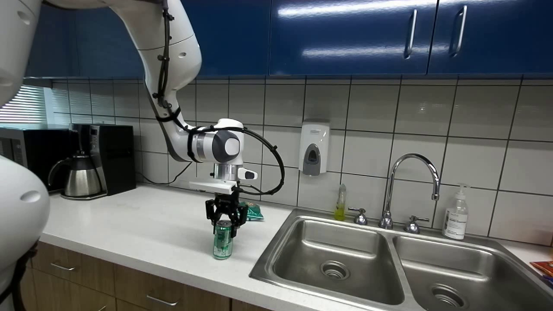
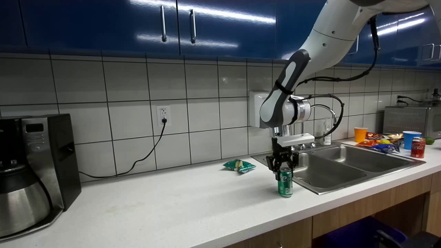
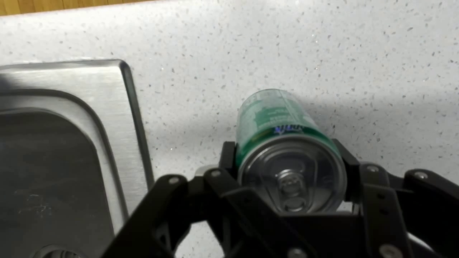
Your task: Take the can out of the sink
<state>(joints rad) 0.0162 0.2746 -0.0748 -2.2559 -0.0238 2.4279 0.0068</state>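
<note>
A: Room?
B: Worktop (image 2: pixel 144 210) runs wide between sink (image 1: pixel 264 267) and coffee maker (image 2: pixel 62 158).
A: Claw (image 3: pixel 288 161)?
B: Gripping green can (image 1: pixel 223 247), pads (image 3: pixel 227 157) on both sides. It's out of the sink, upright, apparently standing on the worktop, near its front edge and the sink rim.
A: View differences?
B: Red can (image 2: pixel 418 148): in an exterior view, past the sink. Pull tab (image 3: pixel 291 186): wrist view only.

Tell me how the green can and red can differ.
The end effector is closed on the green can; the red can stands free of it. The green can is on one side of the sink; the red can is opposite, near the blue cup. Both are upright drink cans.
</note>
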